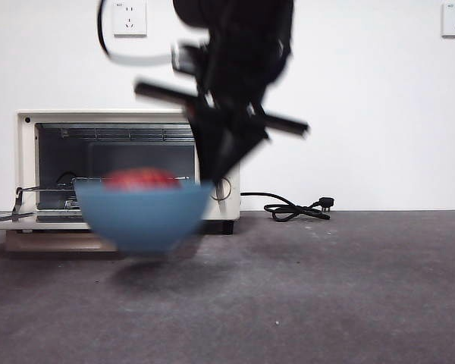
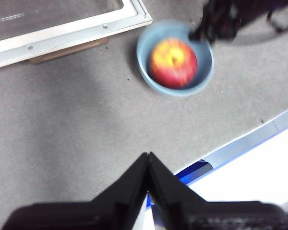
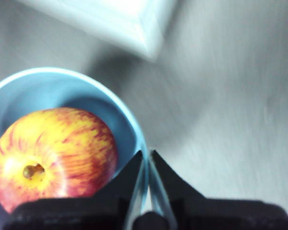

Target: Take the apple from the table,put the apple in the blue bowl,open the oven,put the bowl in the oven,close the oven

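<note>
The blue bowl (image 1: 142, 220) hangs blurred just above the table (image 1: 326, 288), in front of the oven (image 1: 26, 152). The red and yellow apple (image 1: 140, 180) lies inside it. My right gripper (image 1: 212, 180) comes down from above and is shut on the bowl's right rim; its wrist view shows the jaws (image 3: 146, 155) pinching the bowl wall (image 3: 48, 91) beside the apple (image 3: 53, 158). The oven door (image 1: 7, 218) lies folded down, the cavity open. My left gripper (image 2: 148, 155) is shut and empty, well back from the bowl (image 2: 146, 72) and apple (image 2: 174, 62).
A black cord with plug (image 1: 296, 208) lies on the table to the right of the oven. A wooden board (image 1: 53, 241) sits under the open door. The table's edge with a blue strip (image 2: 240, 148) runs close to my left gripper. Wall sockets (image 1: 129, 17) are behind.
</note>
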